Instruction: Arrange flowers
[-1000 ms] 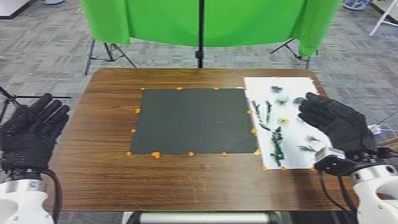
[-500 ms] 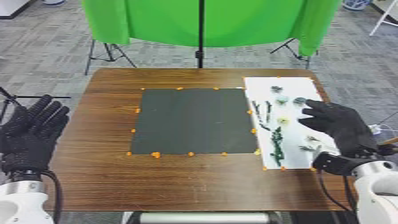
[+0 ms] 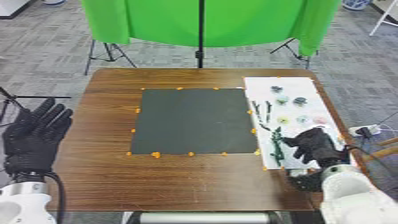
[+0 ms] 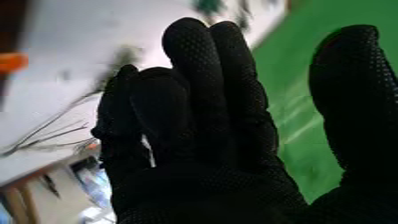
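Along the right edge of the desk (image 3: pixel 178 185), the flowers (image 3: pixel 282 120) are being carried by a white sheet (image 3: pixel 298 85). Toward the near right corner, the right hand (image 3: pixel 311 144) is being held with fingers partly closed. Beyond the left edge, the left hand (image 3: pixel 34 145) is being held with fingers extended.

On the counter (image 3: pixel 98 175), the mat (image 3: pixel 191 120) lies left of the paper sheet (image 3: pixel 261 85). Along the sheet's left side lie the leafy sprig (image 3: pixel 276 142) and, beyond it, twigs (image 3: pixel 268 111); flower heads (image 3: pixel 299 101) lie to the twigs' right (one sits farthest back). Behind the counter hangs a curtain (image 3: pixel 160 25).
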{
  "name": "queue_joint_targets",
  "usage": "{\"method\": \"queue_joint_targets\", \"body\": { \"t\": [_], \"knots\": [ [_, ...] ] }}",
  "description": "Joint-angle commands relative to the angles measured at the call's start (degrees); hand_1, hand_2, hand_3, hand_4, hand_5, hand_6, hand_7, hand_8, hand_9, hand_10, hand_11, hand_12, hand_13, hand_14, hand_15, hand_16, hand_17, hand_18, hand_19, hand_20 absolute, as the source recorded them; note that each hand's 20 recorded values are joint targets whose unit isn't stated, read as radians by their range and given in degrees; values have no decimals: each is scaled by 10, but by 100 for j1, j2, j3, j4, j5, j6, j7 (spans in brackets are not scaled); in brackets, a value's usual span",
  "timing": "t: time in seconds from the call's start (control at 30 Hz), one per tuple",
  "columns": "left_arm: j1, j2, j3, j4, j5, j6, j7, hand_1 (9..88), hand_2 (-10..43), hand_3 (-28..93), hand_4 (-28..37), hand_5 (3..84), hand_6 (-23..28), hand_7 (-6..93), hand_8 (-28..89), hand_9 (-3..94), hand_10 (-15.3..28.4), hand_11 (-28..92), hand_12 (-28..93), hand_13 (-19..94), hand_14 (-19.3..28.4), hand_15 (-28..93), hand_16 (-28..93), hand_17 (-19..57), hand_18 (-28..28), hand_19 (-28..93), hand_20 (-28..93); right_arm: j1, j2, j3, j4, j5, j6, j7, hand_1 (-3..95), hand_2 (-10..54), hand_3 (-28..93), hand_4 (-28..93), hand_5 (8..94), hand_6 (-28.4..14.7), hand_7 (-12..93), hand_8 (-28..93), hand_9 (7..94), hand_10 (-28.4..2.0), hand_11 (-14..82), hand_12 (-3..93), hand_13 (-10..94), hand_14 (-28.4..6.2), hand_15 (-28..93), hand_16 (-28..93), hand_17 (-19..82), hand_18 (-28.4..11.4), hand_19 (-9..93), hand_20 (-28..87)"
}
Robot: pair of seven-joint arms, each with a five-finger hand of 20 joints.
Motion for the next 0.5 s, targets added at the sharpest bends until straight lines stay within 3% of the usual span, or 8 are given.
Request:
{"method": "queue_joint_targets", "body": {
  "t": [0.03, 0.3, 0.5],
  "knots": [
    [96, 5, 59, -17, -55, 78, -79, 258, 129, 738, -283, 452, 95, 145, -85, 373, 160, 183, 124, 273, 154, 291, -42, -29, 132, 232, 127, 392, 86, -995, 460, -3333, -400, 269, 334, -95, 645, -239, 711, -38, 273, -122, 744, -168, 392, 272, 646, -144, 756, 287, 279, -256, 824, 392],
    [109, -11, 93, -25, -89, 107, -73, 259, 129, 739, -283, 452, 95, 146, -85, 374, 160, 186, 123, 274, 154, 294, -43, -29, 132, 234, 126, 1110, 101, -1856, 1018, -4197, -169, 626, 334, -95, 606, -263, 727, -45, 295, -106, 751, -175, 414, 285, 665, -152, 763, 290, 297, -279, 855, 389],
    [144, -29, 102, -39, -228, 142, -36, 258, 129, 740, -283, 454, 96, 147, -85, 375, 162, 189, 123, 274, 154, 297, -44, -30, 132, 237, 126, 1202, 96, -2001, 1138, -4552, 223, 741, 355, -95, 616, -281, 711, -41, 443, -99, 744, -174, 488, 324, 681, -151, 786, 301, 313, -284, 880, 398]
  ]
}}
